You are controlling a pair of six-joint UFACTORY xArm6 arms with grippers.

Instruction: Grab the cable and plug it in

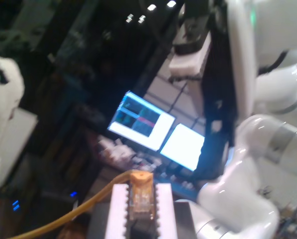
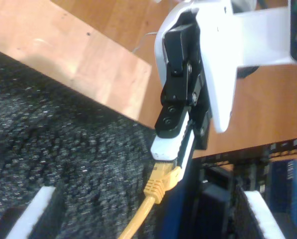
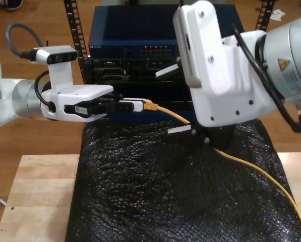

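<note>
My first claw (image 3: 135,105) is clamped on the cable (image 3: 166,114) near its plug, at the exterior view's left, before the rack (image 3: 140,40). My second claw's (image 3: 173,101) pads look apart.

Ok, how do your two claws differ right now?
My first claw is shut on the plug end of the yellow cable; my second claw is open, holding nothing. The first lies level, pointing toward the exterior view's right; the second is nearer the camera. Both have white fingertips.
</note>
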